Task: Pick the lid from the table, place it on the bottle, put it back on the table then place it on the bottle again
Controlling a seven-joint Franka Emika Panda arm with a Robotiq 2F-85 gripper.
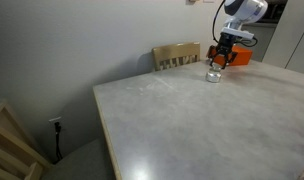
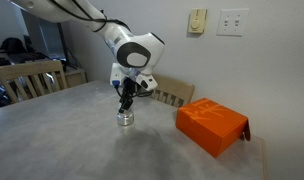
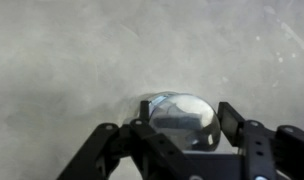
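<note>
Wrist view: lid (image 3: 180, 112), silvery and domed under glare, sits squarely between the two dark fingers (image 3: 237, 128), with one finger just beside each side of its rim. The fingers stand apart at roughly the lid's width; whether they pinch it or only flank it cannot be told. The bottle body is hidden beneath the lid. Pale grey marbled counter (image 3: 72, 50) fills the rest of the view. The picture is soft.

Exterior view: bottle (image 1: 213, 74) stands upright near the counter's far edge, toward the far right corner, with the fingers directly above its top. The lid is too small to separate from the bottle. An orange box (image 1: 240, 58) lies just behind, partly hidden by the arm. A wooden chair (image 1: 177, 55) stands at the far edge. Another chair (image 1: 7, 145) is cut off at lower left. There is a wall socket (image 1: 57, 125) low on the plain wall.

Exterior view: bottle (image 2: 125, 118) sits under the fingers (image 2: 123, 103), whose tips are down at its top; contact is not resolvable. The orange box (image 2: 212, 127) lies apart from it, nearer the counter's right edge. Two wall plates (image 2: 197, 20) are mounted above.
</note>
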